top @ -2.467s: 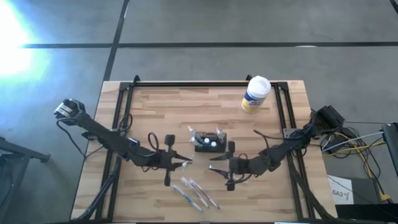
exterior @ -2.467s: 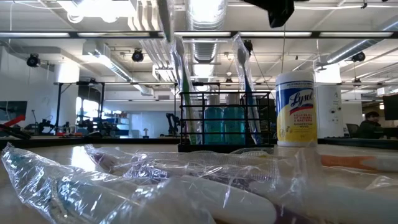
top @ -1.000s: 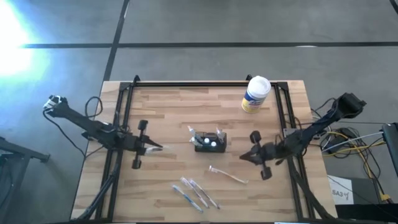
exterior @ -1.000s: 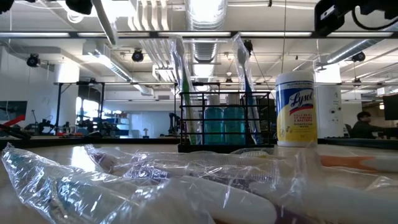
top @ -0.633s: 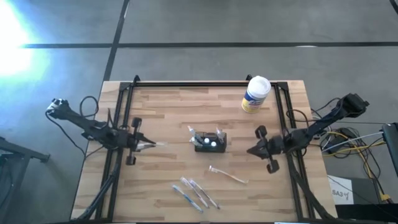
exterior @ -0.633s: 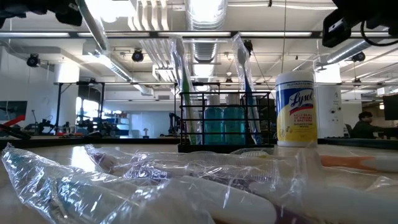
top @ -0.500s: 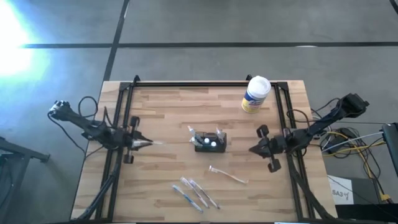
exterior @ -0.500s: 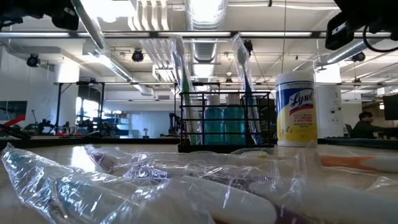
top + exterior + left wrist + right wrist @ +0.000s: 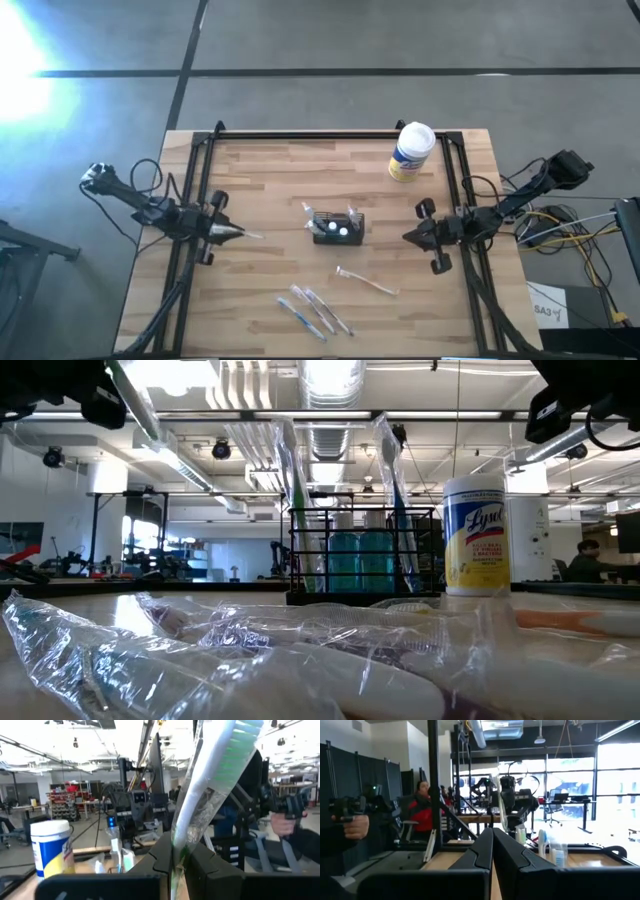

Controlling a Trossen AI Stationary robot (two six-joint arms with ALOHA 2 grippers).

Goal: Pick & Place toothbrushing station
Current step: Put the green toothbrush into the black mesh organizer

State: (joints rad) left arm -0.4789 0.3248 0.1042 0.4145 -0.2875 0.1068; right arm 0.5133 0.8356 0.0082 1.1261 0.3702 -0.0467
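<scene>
High view: the toothbrushing station (image 9: 338, 228) stands mid-worktop (image 9: 270, 290), a light, rigid wire holder (best gripped by its end walls). Left gripper (image 9: 238, 233) clamps a wrapped toothbrush (image 9: 210, 785); right gripper (image 9: 408, 237) is closed, empty.

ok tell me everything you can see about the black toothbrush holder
The toothbrushing station is a small black wire-frame box, open-barred on its sides, standing upright on the wooden table near the middle. Three plastic-wrapped toothbrushes stand in it, leaning outward at either end. No gripper touches it. The wipes canister stands apart, toward the far right corner.
</scene>
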